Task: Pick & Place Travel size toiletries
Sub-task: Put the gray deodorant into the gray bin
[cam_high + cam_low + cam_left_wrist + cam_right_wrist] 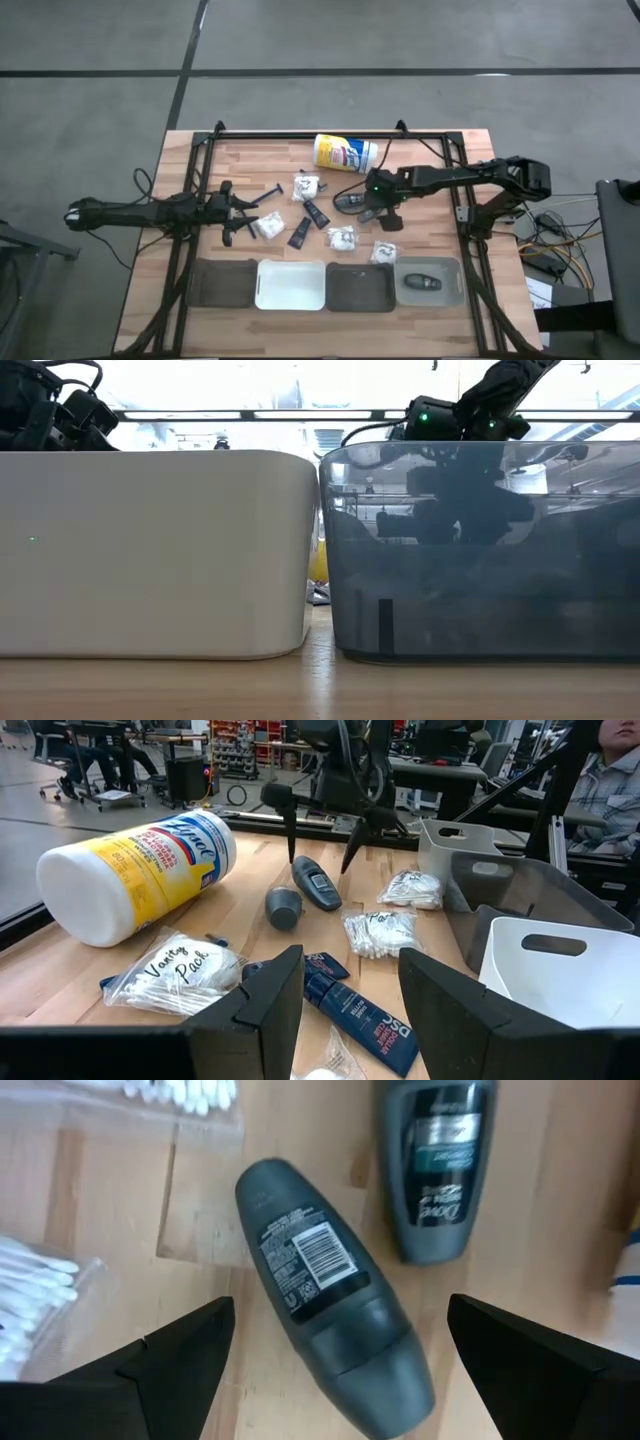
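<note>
Toiletries lie on the wooden table: two dark grey oval pods [325,1335] [435,1170], white crinkly packets [305,187] [342,238] [267,227], black tubes [315,213] [360,1015] and a thin razor [270,190]. A third pod [425,283] lies in the grey bin. My right gripper [340,1370] points steeply down, open, just above the nearer pod, one finger on either side of it, touching nothing. My left gripper [350,1000] waits open and nearly level at the table's left [232,215], with nothing between its fingers.
A large yellow-and-white canister [345,153] lies on its side at the far middle, close to the pods. Four bins line the near edge: dark [222,283], white [291,285], dark [360,285], grey [445,270]. People sit in the room beyond the table.
</note>
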Tool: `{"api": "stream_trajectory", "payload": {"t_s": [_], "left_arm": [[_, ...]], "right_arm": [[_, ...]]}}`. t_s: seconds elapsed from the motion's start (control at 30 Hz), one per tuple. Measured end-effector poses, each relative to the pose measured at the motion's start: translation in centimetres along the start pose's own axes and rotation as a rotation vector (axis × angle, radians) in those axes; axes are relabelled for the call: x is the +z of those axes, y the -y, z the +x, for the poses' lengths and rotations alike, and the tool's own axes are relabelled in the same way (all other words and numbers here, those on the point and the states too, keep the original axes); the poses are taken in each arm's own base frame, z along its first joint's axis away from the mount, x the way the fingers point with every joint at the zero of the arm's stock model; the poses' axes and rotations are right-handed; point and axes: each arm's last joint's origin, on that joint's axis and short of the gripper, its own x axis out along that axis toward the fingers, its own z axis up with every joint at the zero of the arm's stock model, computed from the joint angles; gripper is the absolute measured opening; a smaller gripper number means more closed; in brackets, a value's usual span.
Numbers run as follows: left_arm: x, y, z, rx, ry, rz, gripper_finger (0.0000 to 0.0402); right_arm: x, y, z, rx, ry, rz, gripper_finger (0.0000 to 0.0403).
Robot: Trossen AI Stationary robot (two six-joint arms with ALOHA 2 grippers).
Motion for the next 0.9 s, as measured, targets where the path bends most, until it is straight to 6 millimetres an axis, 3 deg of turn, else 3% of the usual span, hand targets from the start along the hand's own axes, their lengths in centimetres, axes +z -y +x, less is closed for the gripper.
{"api": "stream_trajectory", "payload": {"t_s": [0.53,0.9], "left_arm": [[0.0,0.0,0.0,0.0,0.0,0.0,0.0171],[0.0,0.0,0.0,0.0,0.0,0.0,0.0171]], "right_arm": [[-0.5,0.4,1.9,0.021,-0.072,0.029,0.036],[-0.7,0.6,3.2,0.028,-0.109,0.058,0.0267]]}}
